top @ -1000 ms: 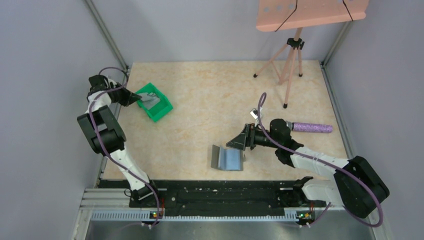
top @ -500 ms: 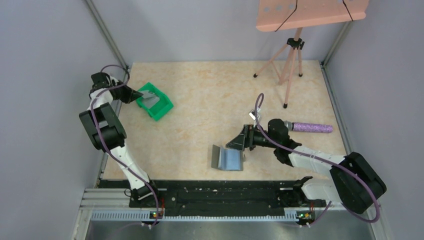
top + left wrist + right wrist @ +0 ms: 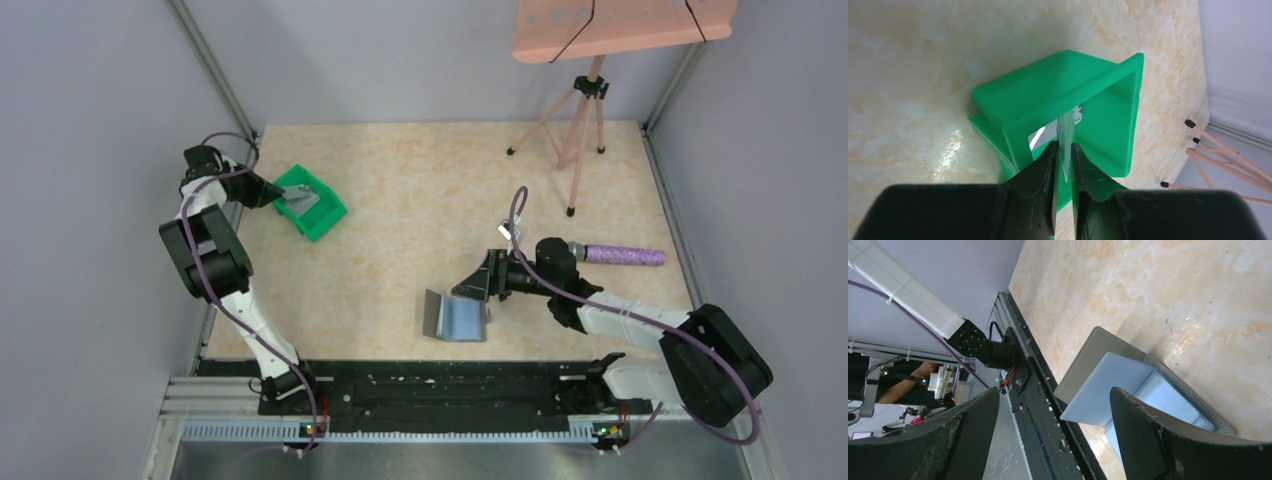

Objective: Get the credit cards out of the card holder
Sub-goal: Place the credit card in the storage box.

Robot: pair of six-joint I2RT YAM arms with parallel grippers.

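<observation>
Green bin far left on counter; pink tripod at back right; purple cylinder beside right arm. Card holder front centre, path to it unblocked; 2 halves spread, hinge running near-to-far, left half tilted up, blue-grey half flat. Right gripper above it, wide apart, empty. Left gripper over bin, parted a crack; card edge-on in gap, looks loose.

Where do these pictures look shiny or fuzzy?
Left wrist view: the dark jaws up close are soft, and glare whitens the table beside the green bin. Right wrist view: the near jaws blur too; shiny patches sit on the table by the card holder. Top view: even light, only faint shadows.
</observation>
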